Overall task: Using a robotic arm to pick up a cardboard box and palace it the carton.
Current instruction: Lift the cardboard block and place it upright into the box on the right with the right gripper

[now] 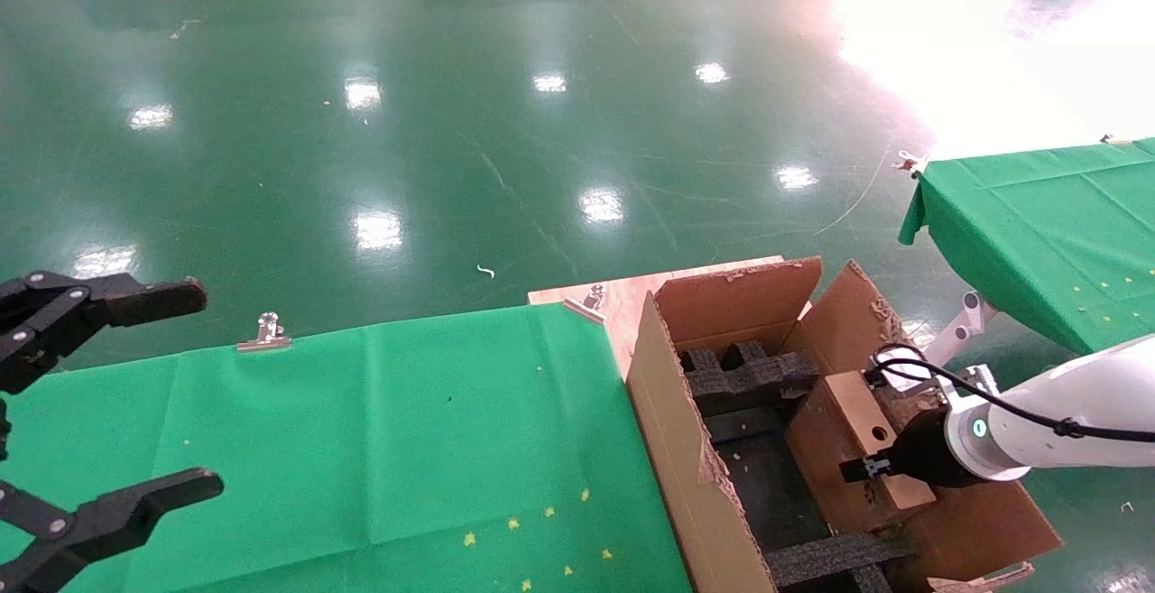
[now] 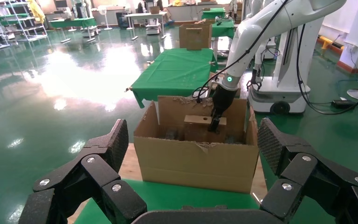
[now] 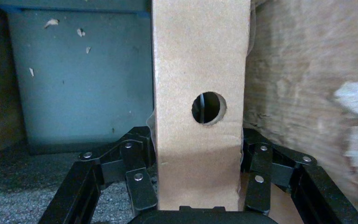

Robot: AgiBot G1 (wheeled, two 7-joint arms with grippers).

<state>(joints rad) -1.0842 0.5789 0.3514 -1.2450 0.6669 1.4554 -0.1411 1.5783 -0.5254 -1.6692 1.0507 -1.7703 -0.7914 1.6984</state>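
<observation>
Cardboard box [image 1: 844, 426] inside carton [image 1: 672, 430]

Glossy green floor [image 1: 451, 124], green-clothed tables [image 1: 361, 449]

The carton [image 1: 686, 449] is cut off at the near edge, and the cardboard box [image 1: 844, 421] hides the right gripper's [image 1: 868, 468] fingertips

Head looks down; left wrist looks forward, right wrist down (sharing the carton [image 1: 686, 449]).
</observation>
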